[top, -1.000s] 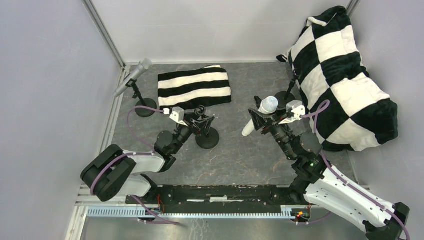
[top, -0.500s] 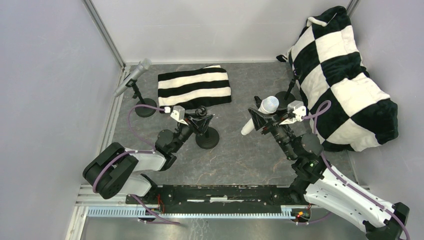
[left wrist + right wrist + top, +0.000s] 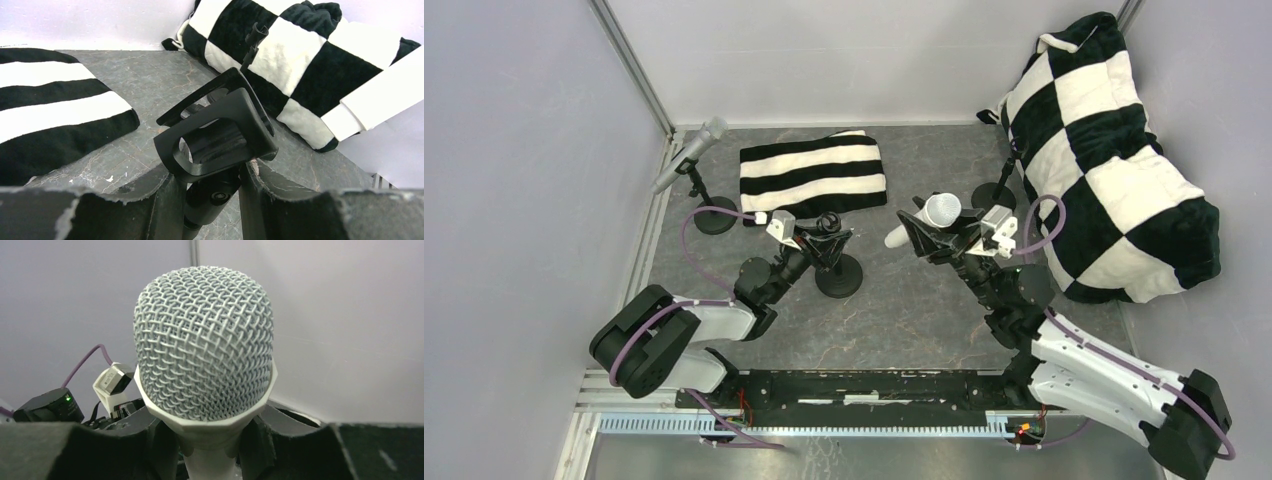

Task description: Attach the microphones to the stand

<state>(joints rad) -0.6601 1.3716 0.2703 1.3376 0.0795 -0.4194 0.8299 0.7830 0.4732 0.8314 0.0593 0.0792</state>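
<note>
The left tool [image 3: 207, 187] is clamping the neck of the middle stand [image 3: 220, 135] at the centre of the overhead view; just right of it, the right tool [image 3: 936, 235] is gripping the white microphone [image 3: 205, 345]. The silver-grey microphone [image 3: 689, 152] is sitting clipped at upper left

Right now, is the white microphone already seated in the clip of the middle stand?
No, the white microphone is clamped in the right gripper, and the stand clip is empty.
</note>
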